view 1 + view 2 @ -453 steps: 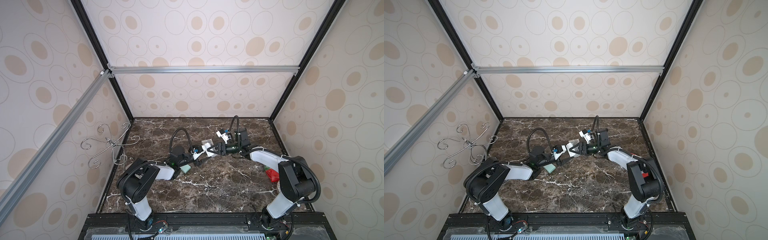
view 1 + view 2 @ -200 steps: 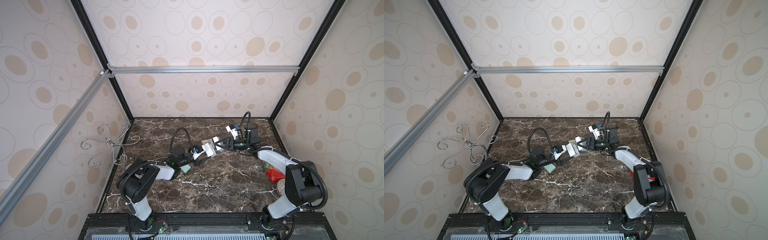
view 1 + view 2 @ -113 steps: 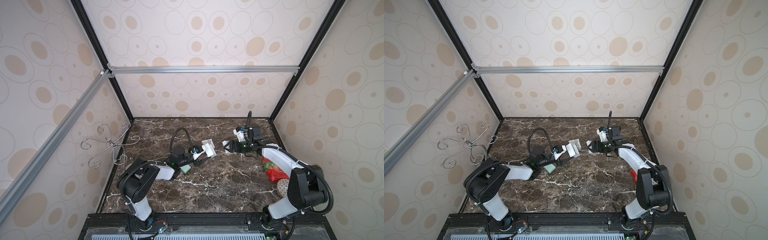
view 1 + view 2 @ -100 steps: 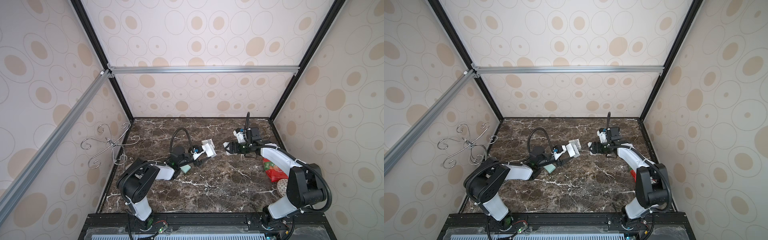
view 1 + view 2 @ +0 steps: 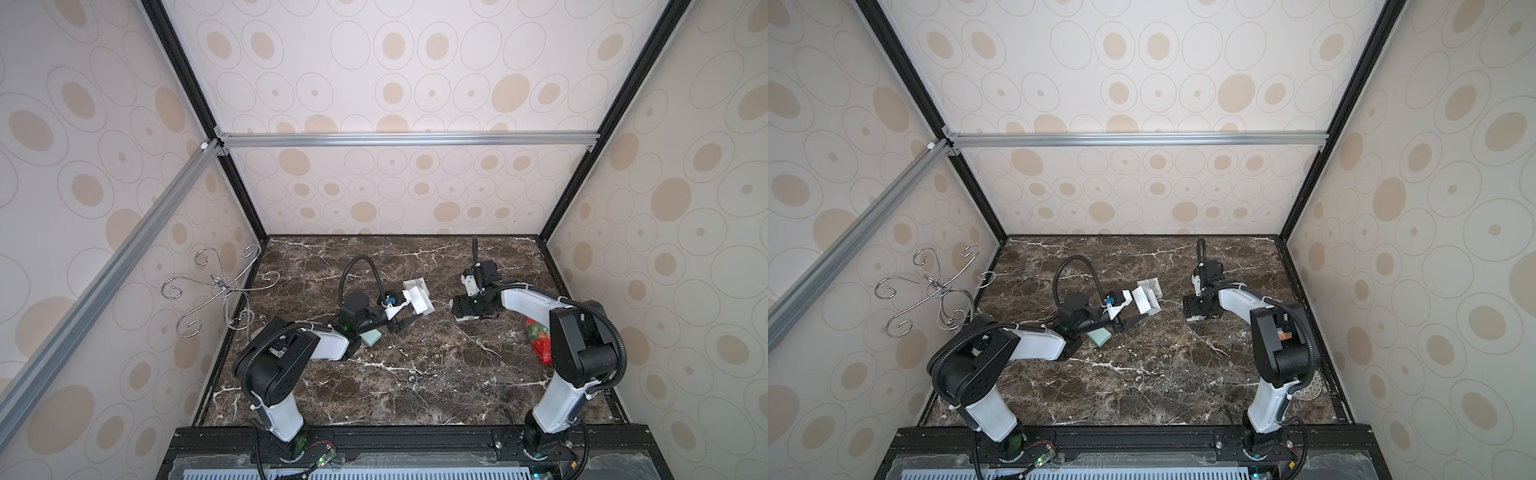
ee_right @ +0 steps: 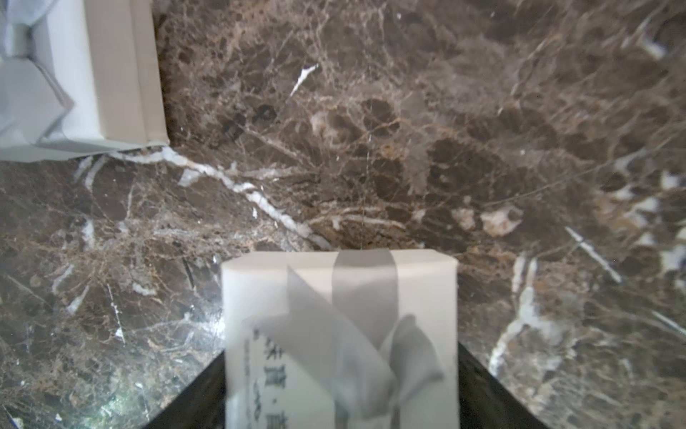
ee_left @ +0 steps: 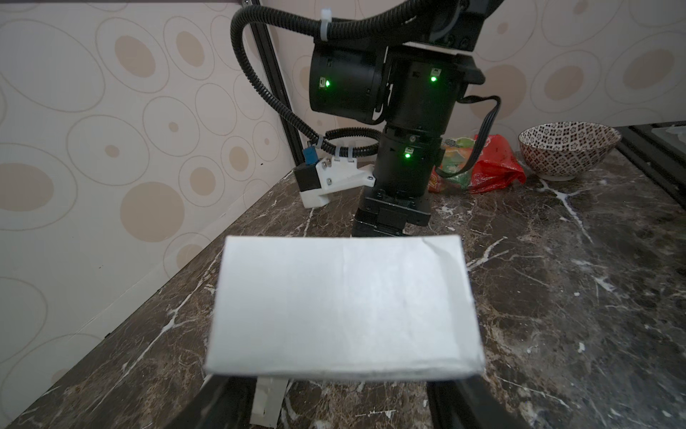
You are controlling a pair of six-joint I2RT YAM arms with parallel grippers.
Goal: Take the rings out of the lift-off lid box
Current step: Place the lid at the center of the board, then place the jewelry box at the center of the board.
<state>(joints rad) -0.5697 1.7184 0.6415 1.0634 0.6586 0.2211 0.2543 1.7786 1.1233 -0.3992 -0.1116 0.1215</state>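
white box (image 7: pixel 343 304) sits in left hand (image 5: pixel 413 308), lid (image 6: pixel 339 297) seemingly in right hand (image 6: pixel 341 386).

Dark printed characters stand on the white lid (image 6: pixel 260 371) beside its grey ribbon (image 6: pixel 365 293); too blurred to read; print on the red packet (image 7: pixel 493 163) likewise illegible.
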